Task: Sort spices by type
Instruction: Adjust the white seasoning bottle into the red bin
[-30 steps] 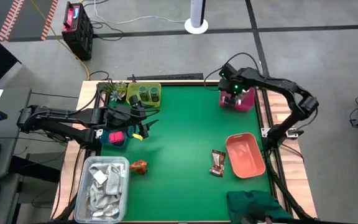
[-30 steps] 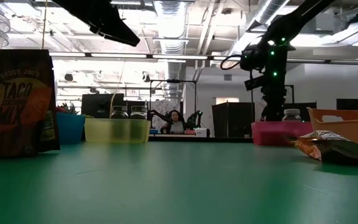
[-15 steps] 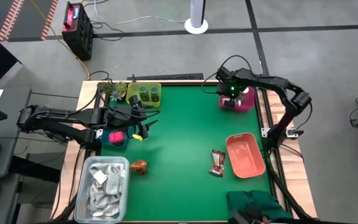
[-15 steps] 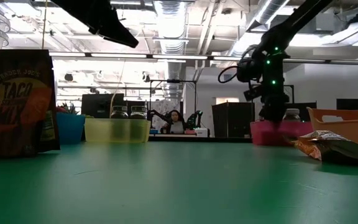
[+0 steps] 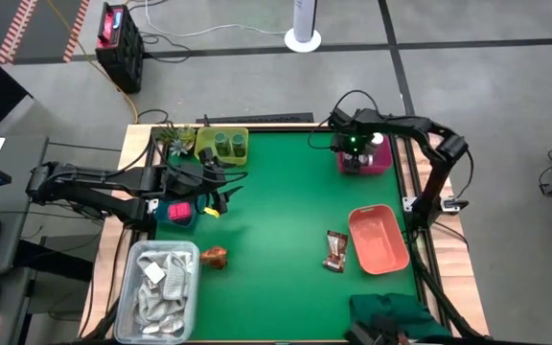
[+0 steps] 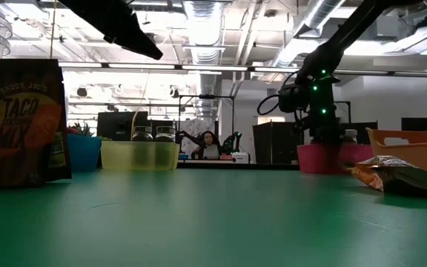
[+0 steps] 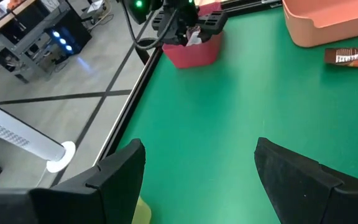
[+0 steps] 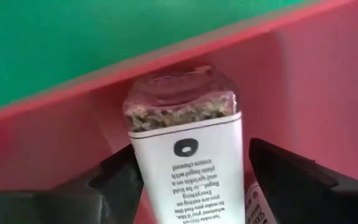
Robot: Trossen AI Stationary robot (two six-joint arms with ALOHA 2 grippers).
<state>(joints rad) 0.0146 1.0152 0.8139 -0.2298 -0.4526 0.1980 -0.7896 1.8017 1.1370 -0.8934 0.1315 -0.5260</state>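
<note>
Green table mat (image 5: pixel 286 201) carries several bins for sorting. At its far right corner stands the pink square plastic bin (image 5: pixel 379 156), and the right gripper (image 5: pixel 355 158) reaches down inside it, fingers closing on a white-labelled glass spice bottle (image 8: pixel 185 155), probably to stand it beside its twin. The bottle's cap is hidden behind the fingers. The left gripper (image 5: pixel 214 192) waits partly open near the yellow bin (image 5: pixel 220 144) holding two green jars (image 5: pixel 227 140). A brown sachet (image 5: pixel 335 251) lies unsorted beside the salmon tray (image 5: pixel 379 239).
</note>
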